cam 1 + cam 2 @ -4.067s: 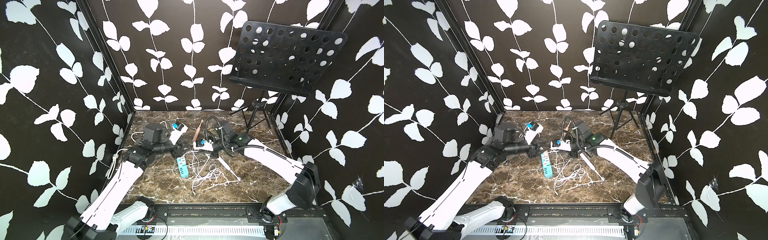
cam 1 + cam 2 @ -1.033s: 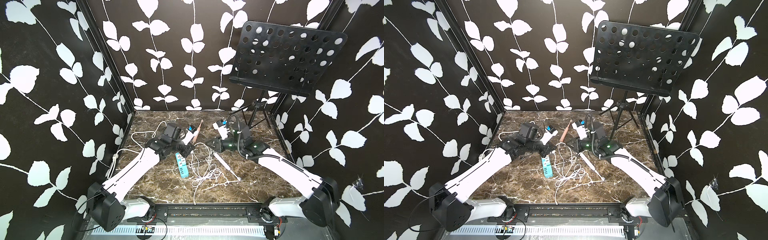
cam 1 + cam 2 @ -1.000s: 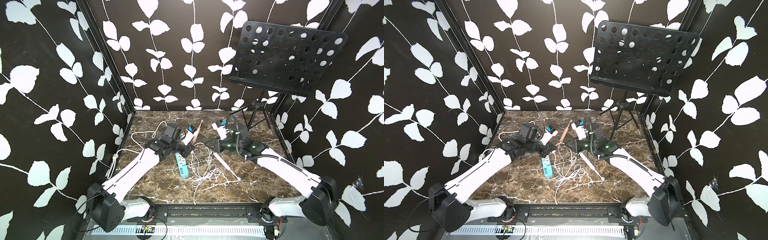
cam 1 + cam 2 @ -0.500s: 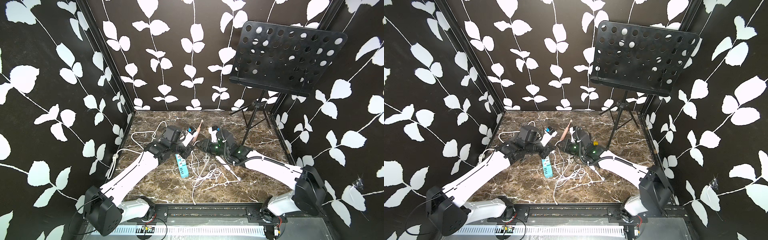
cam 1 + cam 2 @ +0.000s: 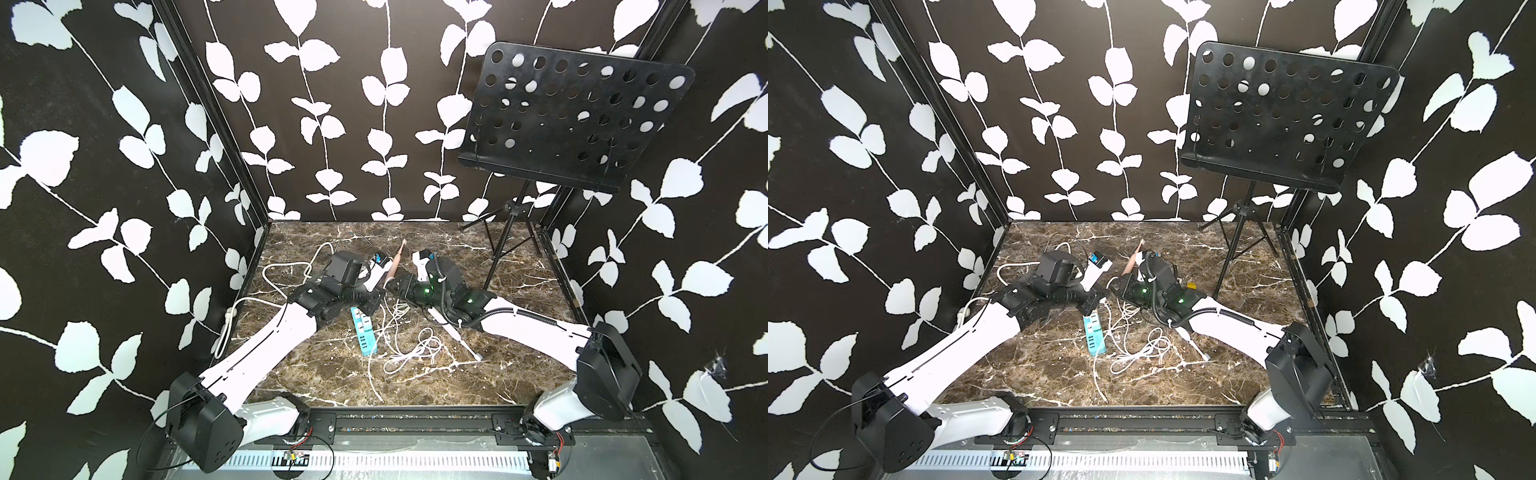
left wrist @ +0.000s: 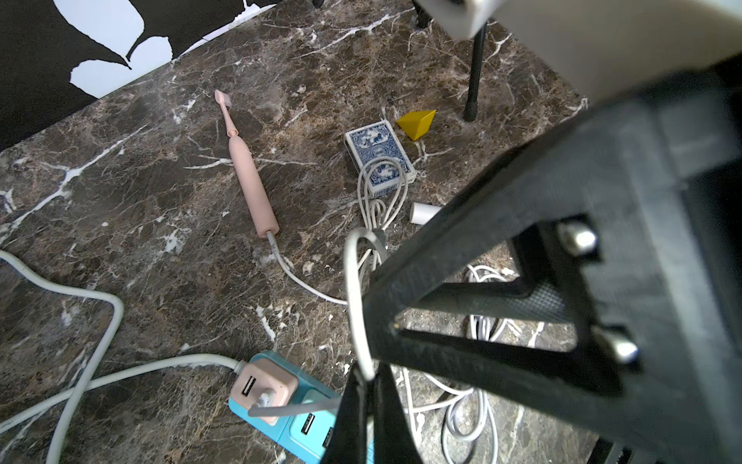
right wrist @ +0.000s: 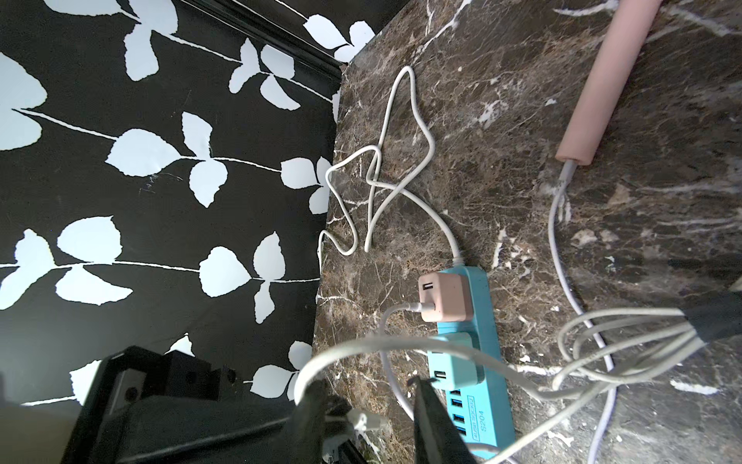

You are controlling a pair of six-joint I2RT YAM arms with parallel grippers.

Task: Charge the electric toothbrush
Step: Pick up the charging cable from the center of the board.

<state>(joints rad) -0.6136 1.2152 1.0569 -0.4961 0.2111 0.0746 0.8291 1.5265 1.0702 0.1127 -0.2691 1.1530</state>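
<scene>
The pink electric toothbrush [image 6: 249, 176] lies flat on the marble near the back, shown in both top views [image 5: 395, 264] [image 5: 1133, 259], with a white cable [image 6: 357, 289] plugged into its base. A pink USB adapter [image 7: 445, 297] sits in the blue power strip [image 7: 478, 361] [image 5: 363, 332] with a white plug in it. My left gripper [image 6: 367, 381] [image 5: 376, 299] is shut on a loop of the white cable, just above the strip. My right gripper [image 7: 369, 405] [image 5: 392, 286] hangs right beside it, jaws apart, with a small white cable piece between the fingers.
A black music stand [image 5: 573, 124] has tripod legs [image 5: 498, 257] at the back right. A blue card deck [image 6: 379, 160] and a yellow wedge [image 6: 417, 122] lie past the toothbrush. Tangled cable [image 5: 411, 349] and a thin white stick [image 5: 457, 336] lie mid-table. The strip's thick cord [image 5: 266, 278] runs left.
My right arm has swung left and lower, bringing its gripper up against the left gripper over the power strip. The left gripper has stayed shut on the cable, almost in place.
</scene>
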